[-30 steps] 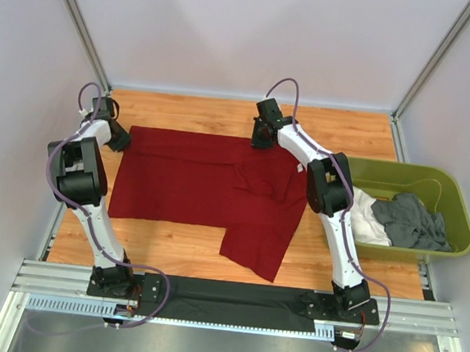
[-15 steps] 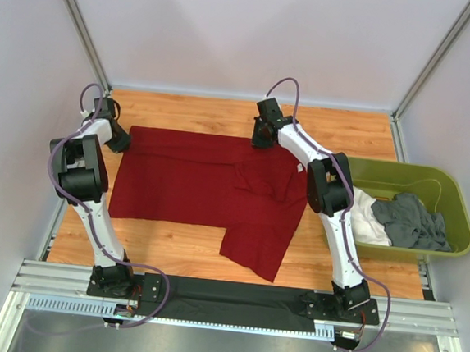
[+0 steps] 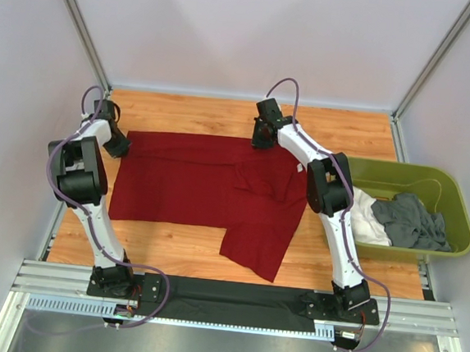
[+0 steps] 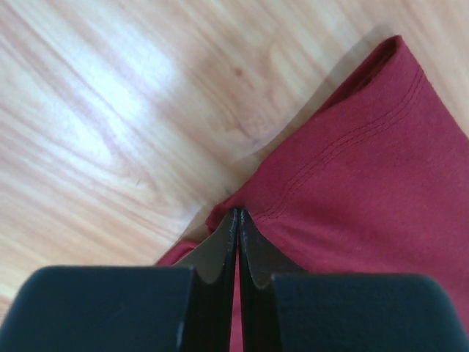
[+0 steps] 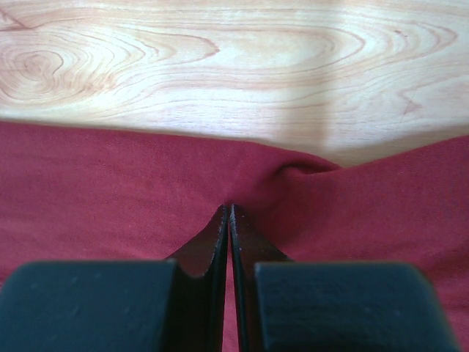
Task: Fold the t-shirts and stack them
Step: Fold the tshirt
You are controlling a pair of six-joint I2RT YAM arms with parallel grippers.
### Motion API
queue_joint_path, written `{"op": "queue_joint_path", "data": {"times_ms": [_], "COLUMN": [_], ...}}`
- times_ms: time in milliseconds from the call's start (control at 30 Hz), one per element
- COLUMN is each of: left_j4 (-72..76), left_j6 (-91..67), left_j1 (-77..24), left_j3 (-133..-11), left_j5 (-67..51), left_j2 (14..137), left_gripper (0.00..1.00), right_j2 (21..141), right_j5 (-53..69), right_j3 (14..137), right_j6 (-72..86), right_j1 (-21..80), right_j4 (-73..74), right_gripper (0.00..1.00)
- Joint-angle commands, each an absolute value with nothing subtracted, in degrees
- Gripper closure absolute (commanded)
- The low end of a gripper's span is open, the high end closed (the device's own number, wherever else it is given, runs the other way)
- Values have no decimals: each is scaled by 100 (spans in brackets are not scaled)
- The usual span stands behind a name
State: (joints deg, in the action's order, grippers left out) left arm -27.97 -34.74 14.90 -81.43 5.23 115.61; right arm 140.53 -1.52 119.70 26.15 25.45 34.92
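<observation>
No readable text, brand, number or sign anywhere. Only a small white neck label [image 3: 299, 169] on the plain dark red cloth t-shirt [image 3: 185, 180], too small to read.

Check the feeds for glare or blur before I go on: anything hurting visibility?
Left wrist: white glare on the table upper left, dark red t-shirt stitching sharp, left gripper body soft. Right wrist: wood grain crisp, right gripper body blurred up close. Top external: even light, sharp, no glare.
</observation>
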Motion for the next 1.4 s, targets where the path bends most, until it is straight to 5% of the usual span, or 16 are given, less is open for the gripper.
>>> {"op": "queue_joint_path", "data": {"times_ms": [0,367,833,1367], "left_j4": [-3199,-2831,-2391,-2988], "left_j6": [-3191,-2663,-3208,-3999], "left_j1": [1529,1529,1345,1301], "left_j3": [-8051,-8989,-9711,-10783], "left_j5": [703,54,-580,-642], "left_j2": [11197,10871,12199,13464], "left_gripper": [93,76,89,92], "right_j2": [14186,13756,13430,14325], "right_j5": [-308,-219,-641,-826], "right_j3": [12067,12173,12147,12506], "right_j6": [2680,2505,2584,2733], "right_j1": [2540,2531,2338,2083], "right_j4": [3480,3525,3928,4271], "right_gripper": [96,96,96,96]}}
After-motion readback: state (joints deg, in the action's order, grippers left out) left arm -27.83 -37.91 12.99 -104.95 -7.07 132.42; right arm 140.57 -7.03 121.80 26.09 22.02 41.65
